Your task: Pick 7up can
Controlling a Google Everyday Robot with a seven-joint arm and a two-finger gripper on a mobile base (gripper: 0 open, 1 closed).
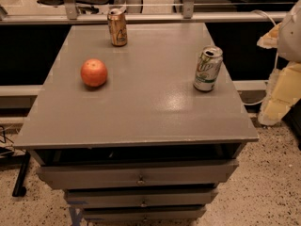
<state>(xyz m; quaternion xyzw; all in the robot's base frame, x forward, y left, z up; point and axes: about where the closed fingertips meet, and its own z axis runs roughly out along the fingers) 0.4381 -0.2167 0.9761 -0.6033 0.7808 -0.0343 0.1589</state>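
Note:
The 7up can [207,68] is white and silver with green markings and a silver top. It stands upright near the right edge of the grey cabinet top [141,112]. My gripper [276,105] is a pale cream shape at the right edge of the view, off the cabinet's right side and beyond its edge. It is apart from the can, to the can's right and a little lower in the picture. It holds nothing that I can see.
A gold-brown can [117,27] stands upright at the back of the top. An orange [94,72] lies on the left side. Drawers [138,174] stick out slightly below the front edge. A rail and glass partition [150,17] run behind the cabinet.

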